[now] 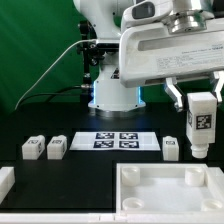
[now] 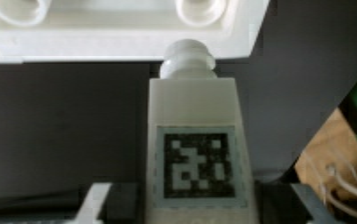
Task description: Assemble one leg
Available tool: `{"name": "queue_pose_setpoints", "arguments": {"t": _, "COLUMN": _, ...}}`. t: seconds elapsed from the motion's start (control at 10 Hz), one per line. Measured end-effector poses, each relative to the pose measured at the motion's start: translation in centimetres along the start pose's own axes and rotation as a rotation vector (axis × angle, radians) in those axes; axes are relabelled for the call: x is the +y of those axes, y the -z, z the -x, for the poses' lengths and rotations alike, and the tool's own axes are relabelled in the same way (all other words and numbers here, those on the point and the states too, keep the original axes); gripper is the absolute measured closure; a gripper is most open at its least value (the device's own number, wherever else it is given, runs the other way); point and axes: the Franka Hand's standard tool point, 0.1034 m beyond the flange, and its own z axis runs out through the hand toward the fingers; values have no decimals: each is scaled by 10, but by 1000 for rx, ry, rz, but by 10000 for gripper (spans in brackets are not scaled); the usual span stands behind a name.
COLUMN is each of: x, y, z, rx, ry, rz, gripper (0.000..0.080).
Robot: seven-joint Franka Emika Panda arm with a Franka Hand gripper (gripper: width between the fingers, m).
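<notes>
My gripper (image 1: 200,126) is shut on a white leg (image 1: 199,122) with a black-and-white tag on its face, and holds it upright in the air above the right part of the large white tray-shaped panel (image 1: 168,187). In the wrist view the held leg (image 2: 196,130) fills the middle, its round peg pointing at the panel's rim (image 2: 122,40), with the dark fingers (image 2: 132,200) pressed on both its sides. Three more legs lie on the black table: two at the exterior view's left (image 1: 32,148) (image 1: 56,148) and one (image 1: 171,147) just left of the held one.
The marker board (image 1: 115,140) lies flat in the middle of the table, in front of the arm's base (image 1: 115,95). A white part's corner (image 1: 5,181) shows at the exterior view's left edge. A green backdrop stands behind.
</notes>
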Motion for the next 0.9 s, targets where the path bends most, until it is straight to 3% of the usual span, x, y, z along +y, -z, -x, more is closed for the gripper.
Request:
{"name": "queue_pose_setpoints", "arguments": {"t": 0.1, "x": -1, "y": -2, "z": 4, "rx": -25, "ry": 0, "rz": -3, "gripper": 508}}
{"name": "queue_pose_setpoints", "arguments": {"t": 0.2, "x": -12, "y": -7, "z": 9, "rx": 11, "ry": 1, "rz": -9, "gripper": 508}}
{"name": "queue_pose_setpoints", "arguments": {"t": 0.3, "x": -19, "y": -21, "z": 20, "rx": 5, "ry": 12, "rz": -12, "gripper": 508}}
{"name": "queue_pose_setpoints", "arguments": {"t": 0.6, "x": -19, "y": -49, "z": 37, "rx": 18, "ry": 27, "rz": 6, "gripper": 508}}
{"name": "queue_pose_setpoints", "arguments": {"t": 0.9, "x": -14, "y": -56, "z": 31, "rx": 15, "ry": 26, "rz": 10, "gripper": 508}}
